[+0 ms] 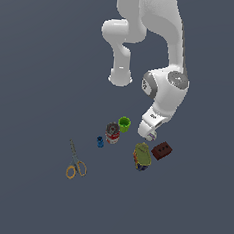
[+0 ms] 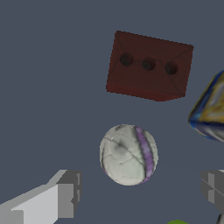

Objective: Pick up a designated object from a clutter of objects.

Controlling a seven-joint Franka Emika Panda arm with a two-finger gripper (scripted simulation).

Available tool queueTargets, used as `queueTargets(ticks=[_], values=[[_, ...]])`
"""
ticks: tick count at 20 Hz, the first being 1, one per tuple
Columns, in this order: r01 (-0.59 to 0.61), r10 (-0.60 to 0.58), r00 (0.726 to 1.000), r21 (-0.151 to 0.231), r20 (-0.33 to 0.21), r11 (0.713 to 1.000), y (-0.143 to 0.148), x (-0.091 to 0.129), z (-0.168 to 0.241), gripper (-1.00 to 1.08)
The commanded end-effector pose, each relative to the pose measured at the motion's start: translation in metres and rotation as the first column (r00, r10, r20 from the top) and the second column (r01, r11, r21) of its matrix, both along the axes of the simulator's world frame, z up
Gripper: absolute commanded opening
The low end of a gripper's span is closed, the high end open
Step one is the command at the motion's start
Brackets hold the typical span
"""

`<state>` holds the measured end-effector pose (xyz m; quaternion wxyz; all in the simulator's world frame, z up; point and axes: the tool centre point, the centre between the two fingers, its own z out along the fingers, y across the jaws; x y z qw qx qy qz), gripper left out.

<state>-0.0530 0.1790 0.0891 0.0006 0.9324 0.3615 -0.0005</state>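
Note:
The white ball with a purple-blue stripe (image 2: 128,154) lies on the dark floor in the wrist view, between and just ahead of my two grey fingers (image 2: 65,192). My gripper (image 2: 141,189) is open and empty, above the ball. In the exterior view the gripper (image 1: 148,134) hangs low between the green cup (image 1: 124,123) and the brown brick (image 1: 162,150), and the hand hides only part of the ball. The clutter lies around it.
The brown brick (image 2: 148,65) with three holes lies just beyond the ball. The olive-yellow tin (image 1: 141,156) (image 2: 210,109) is beside it. A red-labelled can (image 1: 112,133), a tiny blue piece (image 1: 100,141) and orange-handled scissors (image 1: 76,163) lie toward the exterior view's left.

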Motion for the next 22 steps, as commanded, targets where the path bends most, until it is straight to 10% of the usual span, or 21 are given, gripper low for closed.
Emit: queueTargets(ticks=[1,21,22], values=[[-0.009,0.009,1.0,0.001,0.001,1.0,0.002,-0.001,-0.002,1.0],[-0.009,0.009,1.0,0.001,0.0,1.0,0.002,-0.002,-0.052,1.0],[-0.009,0.009,1.0,0.001,0.0,1.0,0.002,-0.002,-0.052,-1.0]])
